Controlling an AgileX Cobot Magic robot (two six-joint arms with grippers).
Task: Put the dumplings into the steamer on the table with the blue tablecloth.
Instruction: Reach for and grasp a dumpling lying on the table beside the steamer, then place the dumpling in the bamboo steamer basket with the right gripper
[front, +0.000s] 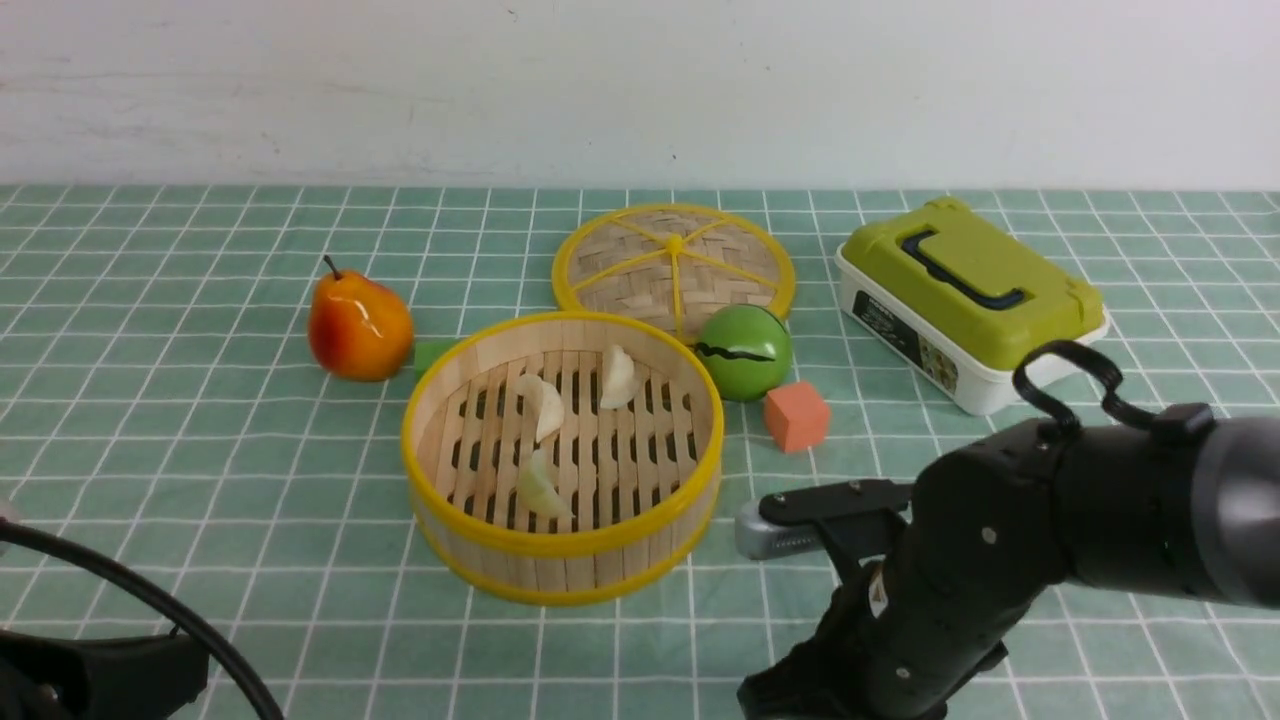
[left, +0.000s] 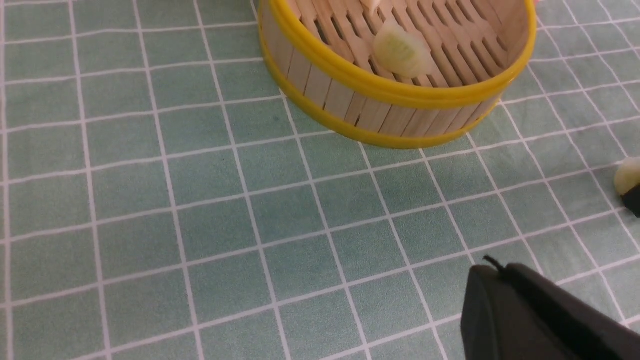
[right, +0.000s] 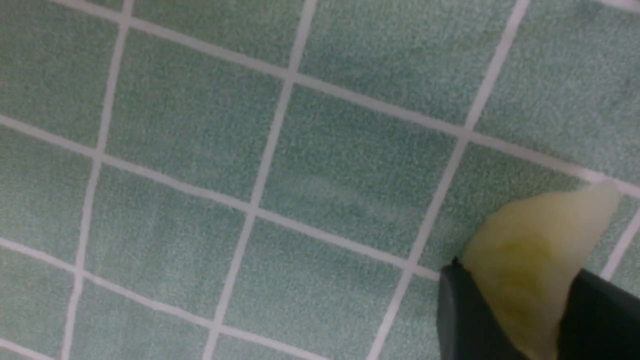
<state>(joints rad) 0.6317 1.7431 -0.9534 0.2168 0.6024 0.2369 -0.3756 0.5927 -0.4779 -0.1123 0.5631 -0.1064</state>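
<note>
The steamer (front: 560, 460) stands mid-table on the blue tablecloth (front: 200, 450). Three dumplings lie on its slatted floor: two cream-white (front: 545, 405) (front: 617, 378) and one pale yellow-green (front: 540, 487). My right gripper (right: 520, 277) is closing on the fourth dumpling (right: 545, 235), pale yellow-green, just above the cloth, to the right of the steamer's near side. In the front view both arms show; the right one's fingers are hidden. In the left wrist view the steamer (left: 395, 95) lies ahead, the fourth dumpling (left: 629, 175) is at the edge, and my left gripper (left: 492, 272) is shut and empty.
A pear (front: 358, 325) and a small green block (front: 432, 352) sit left of the steamer. The woven lid (front: 673, 258), a green ball (front: 745, 350) and an orange cube (front: 796, 415) lie behind and right. A green-lidded box (front: 965, 295) stands far right.
</note>
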